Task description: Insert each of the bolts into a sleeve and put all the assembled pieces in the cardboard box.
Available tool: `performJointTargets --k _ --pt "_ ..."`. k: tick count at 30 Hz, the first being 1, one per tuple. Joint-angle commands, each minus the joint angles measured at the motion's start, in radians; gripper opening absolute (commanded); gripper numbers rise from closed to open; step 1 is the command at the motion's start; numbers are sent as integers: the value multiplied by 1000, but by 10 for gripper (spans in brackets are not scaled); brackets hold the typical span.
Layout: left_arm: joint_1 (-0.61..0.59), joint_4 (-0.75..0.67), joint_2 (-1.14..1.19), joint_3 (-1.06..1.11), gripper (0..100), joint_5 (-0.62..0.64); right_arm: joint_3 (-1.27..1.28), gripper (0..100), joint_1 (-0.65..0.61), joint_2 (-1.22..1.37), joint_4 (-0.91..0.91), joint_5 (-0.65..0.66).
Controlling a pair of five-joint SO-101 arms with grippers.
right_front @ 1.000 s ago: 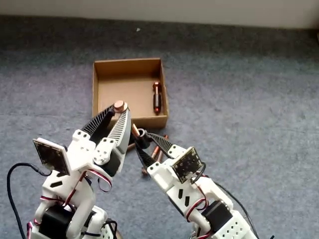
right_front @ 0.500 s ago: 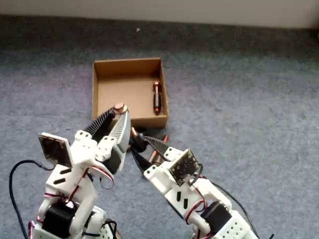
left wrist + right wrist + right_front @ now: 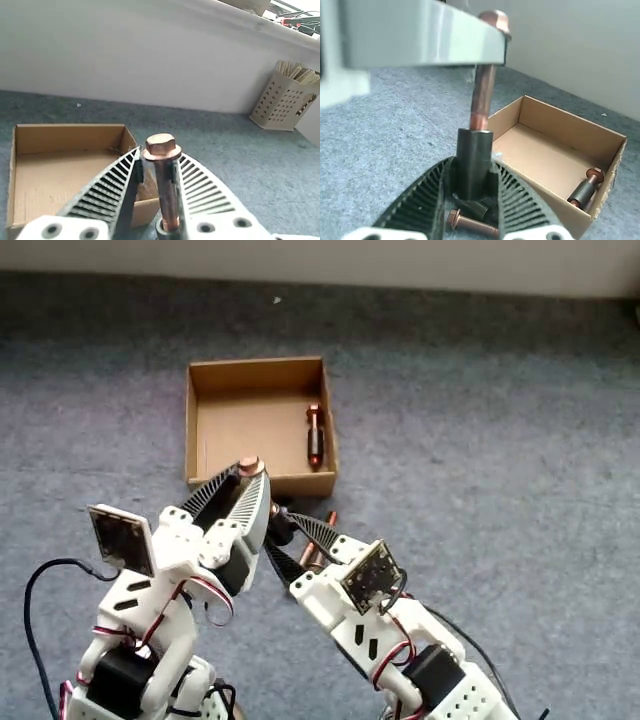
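Observation:
My left gripper (image 3: 250, 474) (image 3: 159, 159) is shut on a copper bolt (image 3: 250, 466) (image 3: 162, 180), held upright with its hex head on top. Just below it, my right gripper (image 3: 280, 530) (image 3: 472, 170) is shut on a black sleeve (image 3: 281, 527) (image 3: 474, 160), also upright. The bolt's (image 3: 484, 95) lower tip sits in the sleeve's top opening. Both grippers hang just in front of the near wall of the cardboard box (image 3: 192, 420) (image 3: 60, 170) (image 3: 555, 150). One assembled piece (image 3: 315, 435) (image 3: 587, 187) lies along the box's right wall.
Loose copper bolts (image 3: 318, 540) lie on the grey carpet beside my right gripper. A loose bolt (image 3: 470, 222) and a dark sleeve (image 3: 470, 205) rest under its fingers. A wooden holder (image 3: 287, 95) stands by the far wall.
My left gripper has drawn back from the box and lowered the bolt. My right gripper has shifted a little left with the sleeve, and the bolt's tip now meets it.

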Motion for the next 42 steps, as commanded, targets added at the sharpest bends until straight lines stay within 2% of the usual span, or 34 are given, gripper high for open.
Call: performJointTargets --k 1,5,10,17,23,31,34,39,42 --pt "25 58 -2 -10 139 -18 30 5 -12 -21 -31 5" --pt "24 129 -2 -12 241 -44 30 5 15 -21 -31 3" --pt "24 186 -2 -50 245 -40 31 5 90 -21 -31 3" --pt "24 195 -2 -127 245 -38 110 5 107 -21 -33 0" --pt "13 196 -4 -131 245 -38 113 5 199 -21 -31 -187" --pt "-136 198 -5 -133 245 -38 113 5 306 -21 -30 -255" --pt "-220 199 -5 -130 197 -37 113 5 318 -21 -30 -258" --pt "-315 201 -5 -120 0 -37 113 5 321 -21 -28 -258" --pt "-361 233 -5 -79 26 -37 113 5 321 -21 7 -258"
